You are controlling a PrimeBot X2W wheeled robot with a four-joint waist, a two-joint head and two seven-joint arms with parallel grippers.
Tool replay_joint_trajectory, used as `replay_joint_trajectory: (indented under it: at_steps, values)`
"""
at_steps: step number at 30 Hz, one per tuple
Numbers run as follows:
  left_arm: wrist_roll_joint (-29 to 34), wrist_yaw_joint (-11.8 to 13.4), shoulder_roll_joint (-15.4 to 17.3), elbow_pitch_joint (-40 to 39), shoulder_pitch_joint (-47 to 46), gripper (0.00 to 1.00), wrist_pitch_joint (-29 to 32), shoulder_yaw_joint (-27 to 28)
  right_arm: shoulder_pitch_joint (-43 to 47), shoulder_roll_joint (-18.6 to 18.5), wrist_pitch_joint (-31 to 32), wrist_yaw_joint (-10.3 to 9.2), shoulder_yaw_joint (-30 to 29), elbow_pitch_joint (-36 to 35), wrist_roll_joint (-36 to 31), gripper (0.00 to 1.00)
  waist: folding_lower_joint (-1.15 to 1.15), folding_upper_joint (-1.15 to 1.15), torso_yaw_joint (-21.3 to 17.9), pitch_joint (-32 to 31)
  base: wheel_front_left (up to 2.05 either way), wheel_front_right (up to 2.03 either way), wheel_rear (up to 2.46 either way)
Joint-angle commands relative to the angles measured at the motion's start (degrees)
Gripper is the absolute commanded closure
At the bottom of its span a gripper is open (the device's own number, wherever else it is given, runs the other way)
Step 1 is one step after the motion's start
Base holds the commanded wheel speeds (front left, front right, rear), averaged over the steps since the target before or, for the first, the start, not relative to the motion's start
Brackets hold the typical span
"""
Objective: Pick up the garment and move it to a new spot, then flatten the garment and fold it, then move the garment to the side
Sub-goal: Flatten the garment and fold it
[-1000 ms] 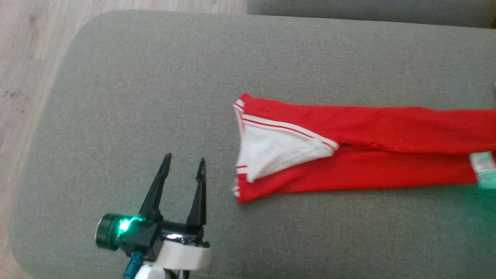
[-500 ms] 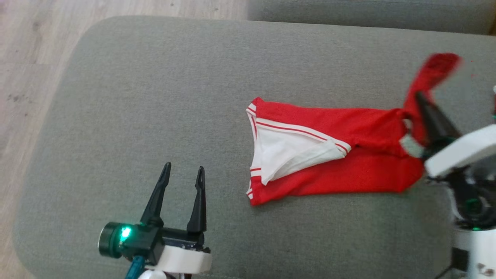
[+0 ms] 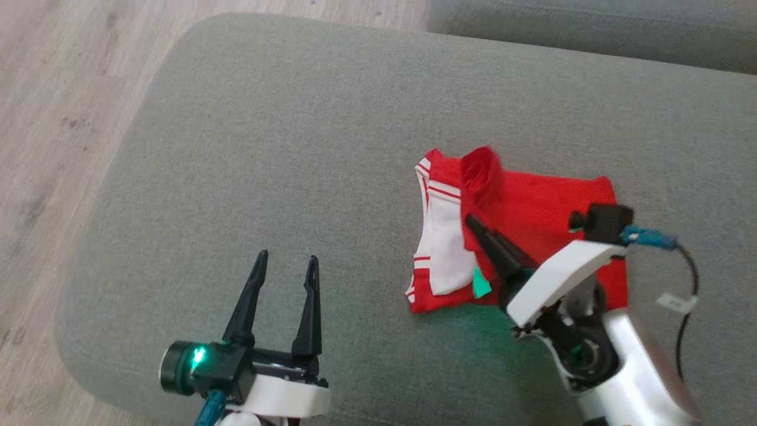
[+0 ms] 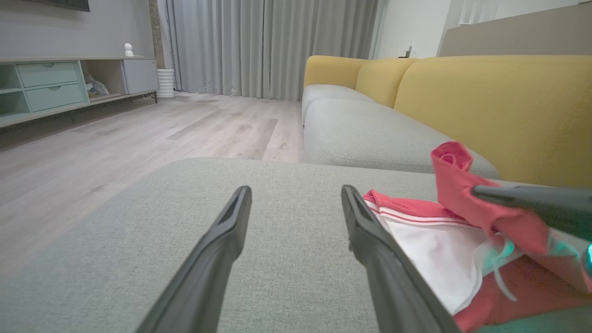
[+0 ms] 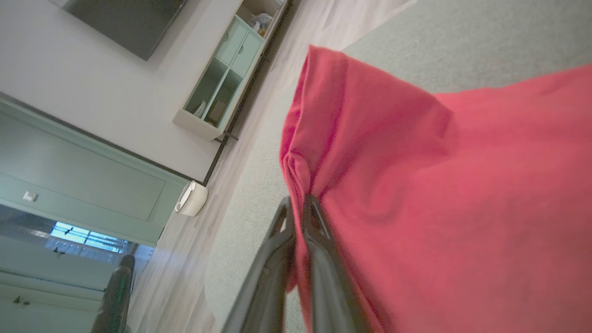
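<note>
While clenched on the one garment (image 3: 535, 201), the right tool (image 3: 471, 220); the left tool (image 3: 285, 261) released

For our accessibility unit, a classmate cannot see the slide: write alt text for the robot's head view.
The right gripper, shut, pinches a bunched end of the red-and-white garment above the rest of it, which lies on a grey cushion. The left gripper hangs open over bare cushion beside it; wood floor shows beyond.
</note>
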Motion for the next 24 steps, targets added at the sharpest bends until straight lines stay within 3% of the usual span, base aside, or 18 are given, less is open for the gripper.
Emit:
replay_joint_trajectory:
  at_steps: [1, 2, 8, 11, 18, 24]
  values:
    - [0.7, -0.4, -0.7, -1.6, -0.6, 0.00, -0.5, 2.4, -3.1, 0.3, -2.2, 0.39, 2.4, -0.2, 1.5, 0.95, 0.00, 0.00, 0.4, 0.4, 0.00, 0.00, 0.00]
    - [0.8, -0.6, -0.9, -1.7, -0.7, 0.00, -0.5, 2.6, -4.0, 0.3, -4.2, 0.39, 3.4, 1.2, 2.2, 0.00, 0.00, 0.00, 0.5, 0.6, 0.00, 0.00, 0.00]
    - [1.5, -1.4, -1.5, -1.7, -0.7, 0.00, -0.5, 3.8, -8.8, 0.3, -16.3, 0.39, 8.7, 5.1, 10.7, 0.00, 0.00, 0.00, 0.4, 0.7, 0.00, 0.00, 0.00]
    - [1.8, -1.5, -1.7, -1.5, -0.1, 0.00, -0.5, 4.6, -9.9, 0.3, -19.1, 0.39, 9.0, 6.2, 10.6, 0.00, 0.00, 0.00, -0.5, -0.1, 0.00, 0.00, 0.00]
    - [1.1, -2.1, -2.0, -0.6, 2.1, 0.00, -0.5, 6.8, -4.8, -2.9, -27.5, 0.39, 2.2, 5.8, 3.3, 0.00, 0.00, 0.00, -2.8, -4.6, 0.00, 0.00, 0.00]
    - [0.7, -2.4, -1.8, 1.4, 5.1, 0.00, -0.5, 8.9, 4.4, -7.9, -37.3, 0.39, -0.5, 8.2, -12.0, 0.00, 0.00, 0.00, -5.4, -9.6, 0.00, 0.00, 0.00]
